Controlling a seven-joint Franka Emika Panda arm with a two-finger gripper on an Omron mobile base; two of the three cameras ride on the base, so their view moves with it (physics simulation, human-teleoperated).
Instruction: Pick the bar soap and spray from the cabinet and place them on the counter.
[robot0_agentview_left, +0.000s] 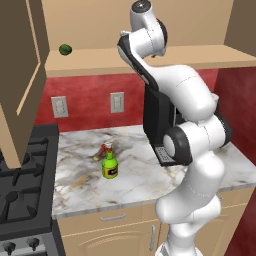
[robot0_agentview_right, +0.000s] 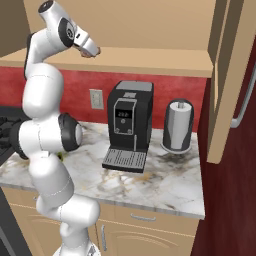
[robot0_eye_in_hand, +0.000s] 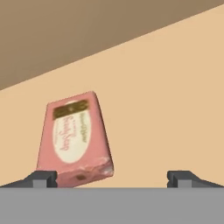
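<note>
the tool (robot0_eye_in_hand: 112, 178) stands spread wide over the cabinet (robot0_agentview_left: 150, 61) shelf, holding nothing; the bar soap (robot0_eye_in_hand: 73, 138) lies flat on the shelf just ahead, beside one fingertip (robot0_eye_in_hand: 41, 178). below, the spray (robot0_agentview_left: 109, 162) stands upright on the counter (robot0_agentview_left: 140, 175).

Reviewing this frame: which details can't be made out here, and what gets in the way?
- Bar soap, hand view: label print too blurred to read; near end touches the grey bottom band.
- Gripper, right base view: the hand's body hides how the jaws stand against the cabinet shelf.
- Spray, left base view: label print too small.
- Coffee machine, left base view: mostly hidden behind the arm.
</note>
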